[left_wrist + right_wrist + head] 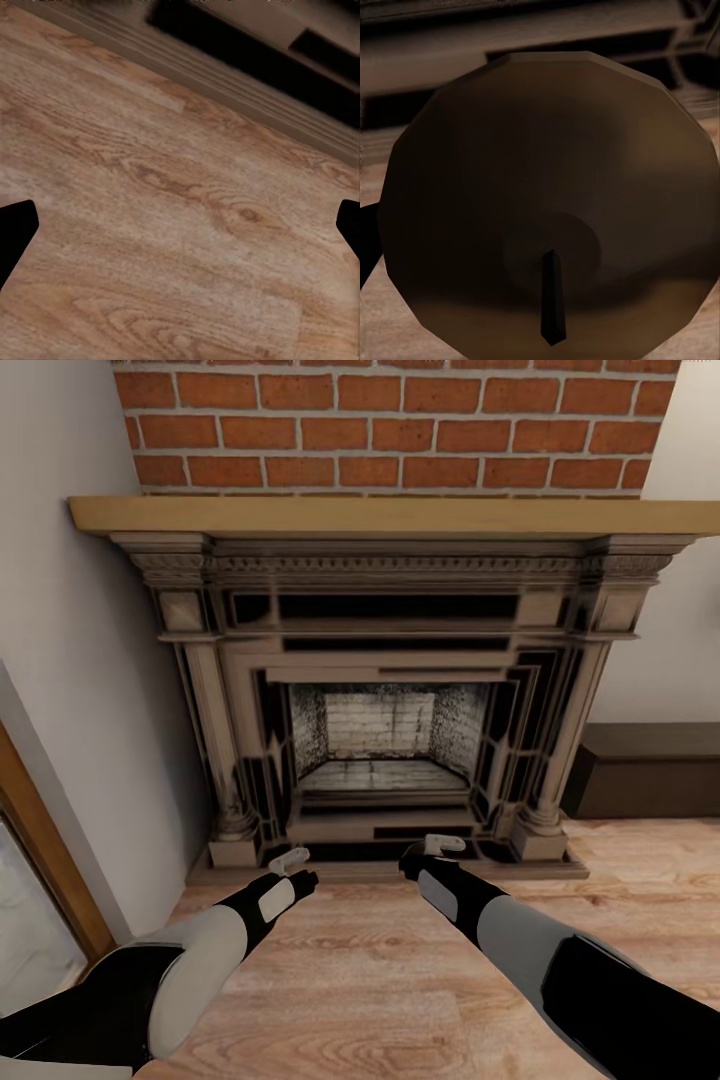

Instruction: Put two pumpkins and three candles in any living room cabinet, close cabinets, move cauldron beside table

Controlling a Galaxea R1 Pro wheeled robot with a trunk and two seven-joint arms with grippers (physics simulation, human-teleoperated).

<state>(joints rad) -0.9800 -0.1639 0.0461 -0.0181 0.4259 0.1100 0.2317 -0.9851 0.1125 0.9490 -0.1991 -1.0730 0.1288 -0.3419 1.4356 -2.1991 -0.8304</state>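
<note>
Candle [547, 202]: I see a dark round one, close up.
Left tool [180, 225]: spread wide over floor [150, 225].
Right tool [440, 847]: I cannot tell.

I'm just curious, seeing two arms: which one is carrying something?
The right tool: its own camera looks closely onto a round brown candle with a dark wick, apparently held. The left tool is open over bare wooden floor.
</note>
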